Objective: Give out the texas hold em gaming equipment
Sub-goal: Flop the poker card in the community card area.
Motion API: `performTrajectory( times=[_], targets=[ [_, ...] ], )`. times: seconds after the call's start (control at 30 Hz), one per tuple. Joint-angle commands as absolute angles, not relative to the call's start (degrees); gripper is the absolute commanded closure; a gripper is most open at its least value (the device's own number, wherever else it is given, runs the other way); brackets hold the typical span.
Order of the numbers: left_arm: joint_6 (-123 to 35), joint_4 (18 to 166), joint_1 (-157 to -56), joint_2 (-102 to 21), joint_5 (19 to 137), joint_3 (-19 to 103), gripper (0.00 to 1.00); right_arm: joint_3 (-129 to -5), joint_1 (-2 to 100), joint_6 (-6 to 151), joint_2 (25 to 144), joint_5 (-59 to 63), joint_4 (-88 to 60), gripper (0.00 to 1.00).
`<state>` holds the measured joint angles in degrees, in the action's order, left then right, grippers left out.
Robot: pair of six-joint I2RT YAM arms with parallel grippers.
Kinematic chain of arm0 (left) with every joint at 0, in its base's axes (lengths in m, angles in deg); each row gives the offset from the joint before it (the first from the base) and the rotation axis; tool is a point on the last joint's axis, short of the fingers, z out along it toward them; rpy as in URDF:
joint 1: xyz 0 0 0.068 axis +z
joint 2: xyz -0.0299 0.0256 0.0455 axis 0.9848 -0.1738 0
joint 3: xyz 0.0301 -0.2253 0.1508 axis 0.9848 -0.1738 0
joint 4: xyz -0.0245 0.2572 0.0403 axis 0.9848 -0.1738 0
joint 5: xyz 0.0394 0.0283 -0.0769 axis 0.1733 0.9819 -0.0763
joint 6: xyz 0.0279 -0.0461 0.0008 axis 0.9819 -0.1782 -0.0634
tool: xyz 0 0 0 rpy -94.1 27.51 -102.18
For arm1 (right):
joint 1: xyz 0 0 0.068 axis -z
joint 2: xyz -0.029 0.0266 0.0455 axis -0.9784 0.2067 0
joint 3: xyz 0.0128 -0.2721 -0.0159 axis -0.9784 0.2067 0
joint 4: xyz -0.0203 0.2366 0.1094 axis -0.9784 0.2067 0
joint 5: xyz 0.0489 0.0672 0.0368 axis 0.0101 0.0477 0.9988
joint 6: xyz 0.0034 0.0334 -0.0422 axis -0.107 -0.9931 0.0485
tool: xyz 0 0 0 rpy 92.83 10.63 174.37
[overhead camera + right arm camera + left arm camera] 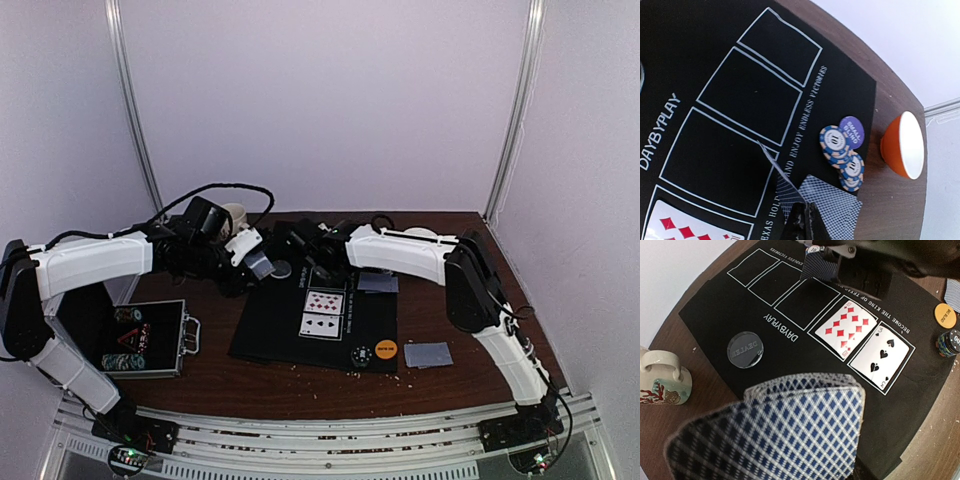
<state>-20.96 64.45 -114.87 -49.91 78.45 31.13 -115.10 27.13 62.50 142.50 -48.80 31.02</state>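
Dead centre of the overhead view, the black mat [268,335] carries two face-up cards side by side in its outlined boxes: a red diamonds card [847,326] and the three of spades [881,356]. The left gripper [250,258] is clamped around the deck [775,435], and its blue-checked backs fill the bottom of the left wrist view. The right gripper [803,224], at the bottom edge of its own view, is pinched tight on a single card [773,167], held edge-on above the box next to the diamonds. Right of that, blue chips [834,142] and a purple small-blind disc [851,127] sit at the mat's edge, just above some face-down cards [832,202]. The dealer button [745,349] lies on the mat, left of centre in the left wrist view.
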Motion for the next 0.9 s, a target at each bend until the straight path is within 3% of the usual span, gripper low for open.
performTrajectory(
  times=[0.0, 0.2, 0.37, 0.6, 0.87],
  targets=[
    [-21.0, 66.6, -114.5, -49.0, 77.8, 32.6, 0.58, -112.5, 27.2, 65.6, 142.4, -42.3, 27.2, 1.00],
    [-21.0, 66.6, -114.5, -48.8, 78.0, 32.5, 0.58, -107.6, 28.6, 74.4, 137.8, -33.4, 18.7, 1.00],
    [-21.0, 66.6, -114.5, -48.4, 78.2, 32.4, 0.58, -95.2, 30.1, 92.1, 130.4, -27.2, 3.7, 1.00],
    [-21.0, 66.6, -114.5, -48.0, 79.2, 32.2, 0.58, -82.5, 35.7, 116.3, 122.6, -5.9, -11.7, 1.00],
    [-21.0, 66.8, -114.1, -48.0, 79.8, 32.1, 0.58, -86.2, 38.5, 135.7, 127.2, 4.3, -14.1, 1.00]
  ],
)
